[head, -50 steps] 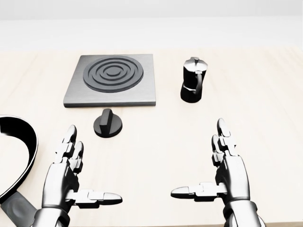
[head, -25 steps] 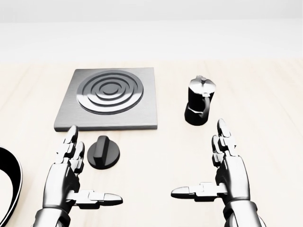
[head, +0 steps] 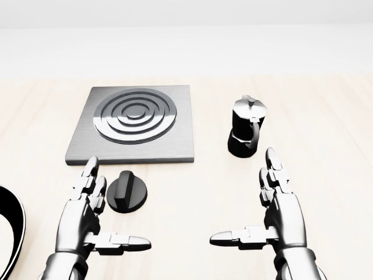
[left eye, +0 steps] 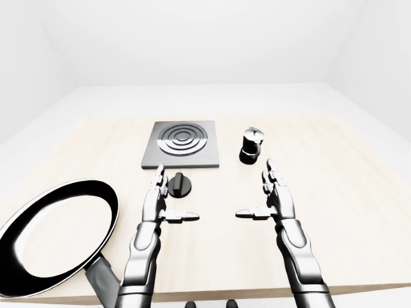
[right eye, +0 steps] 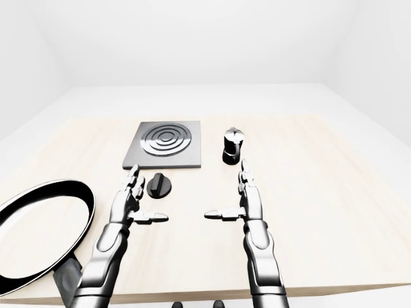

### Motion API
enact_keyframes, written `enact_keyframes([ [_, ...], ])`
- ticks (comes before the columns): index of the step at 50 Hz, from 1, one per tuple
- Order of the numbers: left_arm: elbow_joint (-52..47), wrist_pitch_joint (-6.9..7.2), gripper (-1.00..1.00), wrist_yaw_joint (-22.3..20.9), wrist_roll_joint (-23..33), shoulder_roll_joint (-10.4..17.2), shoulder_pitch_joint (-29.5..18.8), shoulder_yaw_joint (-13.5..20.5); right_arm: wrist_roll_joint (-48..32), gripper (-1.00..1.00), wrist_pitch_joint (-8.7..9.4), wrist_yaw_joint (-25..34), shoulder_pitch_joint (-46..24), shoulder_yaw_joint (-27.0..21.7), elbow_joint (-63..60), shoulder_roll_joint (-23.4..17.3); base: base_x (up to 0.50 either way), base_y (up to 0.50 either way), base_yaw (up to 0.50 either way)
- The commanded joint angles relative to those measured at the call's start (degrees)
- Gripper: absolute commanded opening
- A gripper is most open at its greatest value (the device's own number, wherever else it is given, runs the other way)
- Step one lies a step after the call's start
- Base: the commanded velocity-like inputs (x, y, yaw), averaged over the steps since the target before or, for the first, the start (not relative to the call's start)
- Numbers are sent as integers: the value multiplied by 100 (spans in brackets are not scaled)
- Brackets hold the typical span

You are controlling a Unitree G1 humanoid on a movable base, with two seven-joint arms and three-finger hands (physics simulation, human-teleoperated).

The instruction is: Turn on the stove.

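Note:
The grey square stove plate (head: 133, 124) with a ringed burner lies on the pale wooden table (head: 192, 192) at the upper left of the head view. Its black round knob (head: 126, 192) sits on the table just below the plate. My left hand (head: 93, 216) is open, fingers spread, thumb pointing right, just left of the knob and not touching it. My right hand (head: 271, 210) is open and empty at the lower right, thumb pointing left.
A black moka pot (head: 246, 134) stands right of the stove plate, above my right hand. A large black frying pan (left eye: 54, 231) lies at the table's lower left, its handle over the near edge. White floor and walls surround the table.
The camera has shifted: over the last second the stove, knob and pot slid down in the view and the pan slid out to the left. My left hand now stands beside the knob.

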Motion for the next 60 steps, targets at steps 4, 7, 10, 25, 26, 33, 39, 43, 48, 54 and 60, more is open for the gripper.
enact_keyframes([
  [4, 551, 26, 100, -54, -71, 79, -361, 108, 4, 100, 74, -12, -42, 0, -3, 3, 0, 0, 0],
  [7, 693, -39, 100, -54, -68, 94, -423, 127, 10, 100, 70, -18, -54, -4, 13, 3, 0, 0, 0],
  [10, 822, -89, 100, -54, -61, 100, -479, 130, 18, 100, 41, -14, -58, -7, 55, 1, 0, 0, 0],
  [25, 1069, -157, 100, -85, -17, 88, -511, 91, 33, 100, 58, 7, -21, -3, 6, 0, 0, 0, 0],
  [26, 1076, -149, 100, -87, -19, 88, -515, 90, 31, 100, 54, 9, -21, -2, 10, 0, 0, 0, 0],
  [33, 1184, -206, 100, -109, -1, 77, -508, 69, 32, 100, 40, 10, -38, -6, 43, -2, 0, 0, 0],
  [39, 1180, -193, 100, -116, 5, 65, -491, 50, 36, 100, 92, 1, -42, -9, -3, -3, 0, 0, 0],
  [43, 1145, -166, 100, -156, 21, 55, -447, 16, 46, 100, 58, 8, -59, -18, 58, -6, 0, 0, 0],
  [48, 941, -113, 100, -225, 128, -13, -257, -119, 37, 100, 52, 15, -35, -7, 44, -2, 0, 0, 0],
  [54, 779, -32, 100, -272, 194, -54, -141, -203, 32, 100, 54, 8, -51, -3, 58, -1, 0, 0, 0],
  [60, 164, 178, 100, -514, 453, -118, 293, -576, 42, 100, 44, 21, -30, -7, 47, -4, 0, 0, 0],
])
